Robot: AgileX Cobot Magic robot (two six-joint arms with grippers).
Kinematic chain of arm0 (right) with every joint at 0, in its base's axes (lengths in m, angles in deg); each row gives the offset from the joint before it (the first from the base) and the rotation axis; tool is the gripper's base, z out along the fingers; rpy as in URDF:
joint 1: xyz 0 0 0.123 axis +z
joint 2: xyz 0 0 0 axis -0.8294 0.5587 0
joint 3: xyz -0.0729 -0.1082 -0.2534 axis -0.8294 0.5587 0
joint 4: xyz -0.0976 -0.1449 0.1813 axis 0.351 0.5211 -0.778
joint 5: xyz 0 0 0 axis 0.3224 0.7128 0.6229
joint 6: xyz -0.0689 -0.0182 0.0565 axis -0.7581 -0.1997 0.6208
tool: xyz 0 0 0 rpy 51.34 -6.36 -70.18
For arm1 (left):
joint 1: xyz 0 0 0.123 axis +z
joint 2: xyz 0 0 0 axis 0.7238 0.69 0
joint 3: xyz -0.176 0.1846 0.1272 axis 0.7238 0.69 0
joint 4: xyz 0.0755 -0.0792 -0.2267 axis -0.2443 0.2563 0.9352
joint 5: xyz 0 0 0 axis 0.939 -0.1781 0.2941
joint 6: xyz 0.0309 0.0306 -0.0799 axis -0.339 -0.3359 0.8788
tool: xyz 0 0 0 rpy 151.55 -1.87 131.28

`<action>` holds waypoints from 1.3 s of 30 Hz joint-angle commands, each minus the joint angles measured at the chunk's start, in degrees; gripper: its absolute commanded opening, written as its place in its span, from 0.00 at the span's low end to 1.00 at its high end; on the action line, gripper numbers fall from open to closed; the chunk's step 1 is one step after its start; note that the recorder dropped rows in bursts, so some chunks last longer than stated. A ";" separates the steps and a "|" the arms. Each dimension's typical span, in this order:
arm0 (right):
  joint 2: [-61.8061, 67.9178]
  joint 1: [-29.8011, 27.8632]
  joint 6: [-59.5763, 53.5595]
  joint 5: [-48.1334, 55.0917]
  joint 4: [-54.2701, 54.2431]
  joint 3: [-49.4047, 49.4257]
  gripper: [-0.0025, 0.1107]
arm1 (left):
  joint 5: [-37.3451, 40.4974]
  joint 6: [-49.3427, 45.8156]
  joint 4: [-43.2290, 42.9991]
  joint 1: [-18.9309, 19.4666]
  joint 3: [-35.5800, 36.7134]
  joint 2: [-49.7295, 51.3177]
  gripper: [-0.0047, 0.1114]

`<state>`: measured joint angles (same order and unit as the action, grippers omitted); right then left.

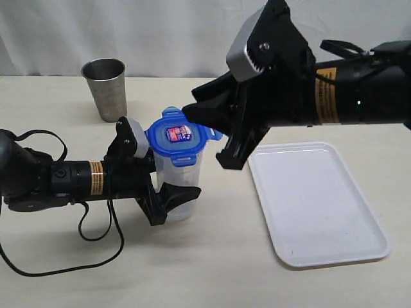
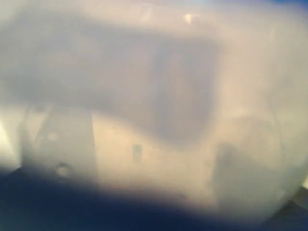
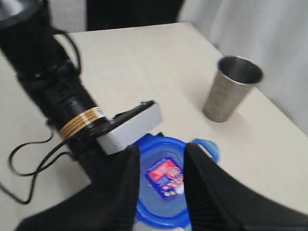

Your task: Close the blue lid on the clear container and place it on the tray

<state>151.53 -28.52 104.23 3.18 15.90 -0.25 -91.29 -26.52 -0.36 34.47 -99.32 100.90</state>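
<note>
On the beige table (image 1: 212, 276), the lid (image 1: 180, 142) sat on the container (image 1: 185, 179), flaps apparently unsnapped. The left gripper (image 1: 164, 183) clamped the container; the right gripper (image 1: 217, 131) hovered above, jaws apart. The tray (image 1: 321, 205) beside them held nothing.

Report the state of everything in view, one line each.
clear container, upright on the table, held around its body.
blue lid, sitting on the clear container's rim, at least one flap sticking out sideways.
left gripper, shut on the clear container.
right gripper, open, jaws apart over the blue lid, holding nothing.
tray, flat on the table, nothing on it.
steel cup, upright, standing apart.
</note>
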 commanded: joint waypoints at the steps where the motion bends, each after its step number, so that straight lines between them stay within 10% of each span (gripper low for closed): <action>1: 0.15 -0.05 5.13 20.40 1.56 -3.40 0.30 | 5.76 4.12 -0.16 0.17 -1.59 -0.03 0.04; 4: 3.33 -0.05 4.89 55.28 1.53 -7.60 0.30 | 5.88 4.14 -0.16 0.17 -1.59 -0.03 0.04; 8: 7.53 -1.97 -14.42 72.48 -22.68 -14.35 0.30 | 6.20 4.14 -0.16 0.17 -1.59 -0.03 0.04; 13: 14.01 -10.22 -93.51 75.21 -99.13 -32.24 0.30 | 6.30 3.87 -0.41 0.17 -1.59 -0.03 0.04; 18: 13.20 -6.50 -147.90 87.96 -135.55 -36.29 0.30 | 6.30 3.68 -1.83 0.17 -1.59 -0.03 0.04; 28: 15.99 9.45 -140.91 76.47 -114.85 -29.38 0.30 | 5.95 3.68 -2.73 0.17 -1.59 -0.03 0.04; 39: 17.66 10.54 -138.52 77.79 -110.03 -29.33 0.30 | 5.17 3.68 -2.73 0.17 -1.59 -0.03 0.04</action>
<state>169.22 -18.12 -34.78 80.20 -95.92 -29.60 -88.30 -23.18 -1.94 34.47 -101.17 100.69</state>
